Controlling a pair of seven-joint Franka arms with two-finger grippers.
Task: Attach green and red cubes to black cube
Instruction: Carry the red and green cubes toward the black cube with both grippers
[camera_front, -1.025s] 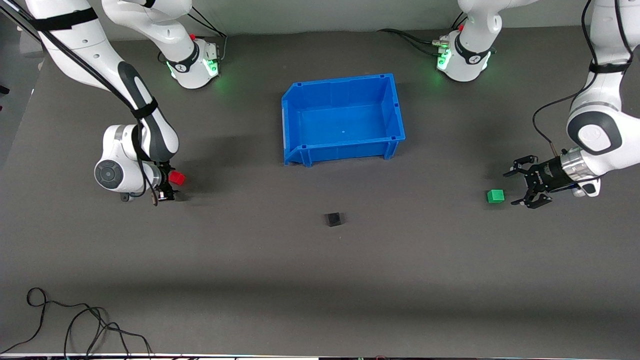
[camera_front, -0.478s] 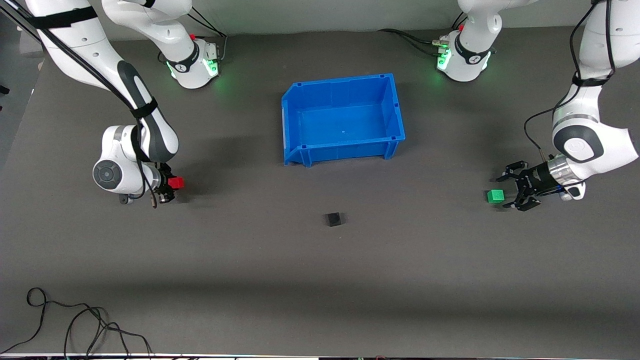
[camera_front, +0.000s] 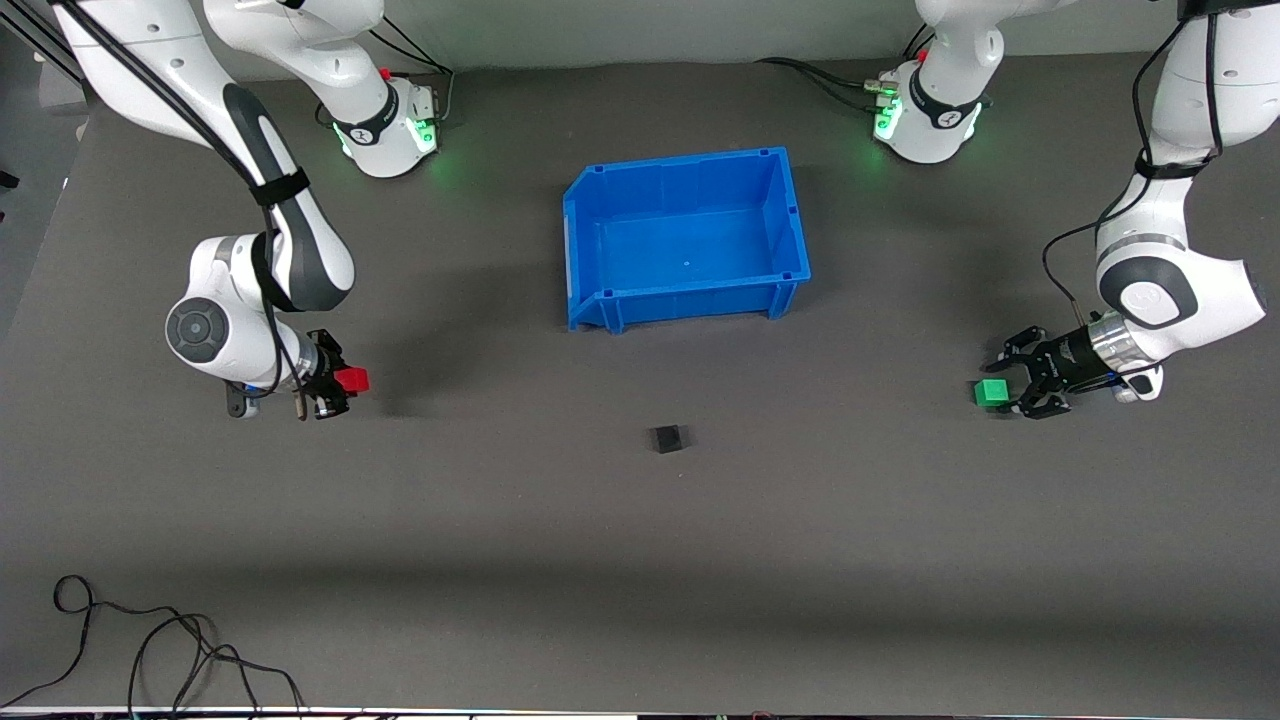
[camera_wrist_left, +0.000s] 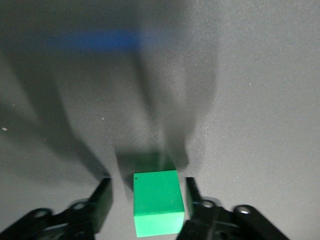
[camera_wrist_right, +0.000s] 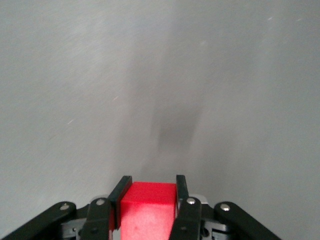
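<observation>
The black cube (camera_front: 667, 438) sits on the dark table mat, nearer the front camera than the blue bin. The green cube (camera_front: 992, 392) lies on the mat toward the left arm's end. My left gripper (camera_front: 1008, 385) is open, low at the mat, with the green cube (camera_wrist_left: 157, 201) between its fingers (camera_wrist_left: 101, 204) and gaps on both sides. My right gripper (camera_front: 345, 381) is shut on the red cube (camera_front: 352, 380) toward the right arm's end. The red cube (camera_wrist_right: 148, 210) is clamped between both fingers (camera_wrist_right: 120, 192).
An empty blue bin (camera_front: 586, 232) stands mid-table, between the two arm bases (camera_front: 925, 110). Loose black cables (camera_front: 150, 640) lie on the mat near the front edge, at the right arm's end.
My left gripper has come down toward the green cube until its open fingers straddle it. My right gripper, holding the red cube, has shifted slightly with the wrist turning.
</observation>
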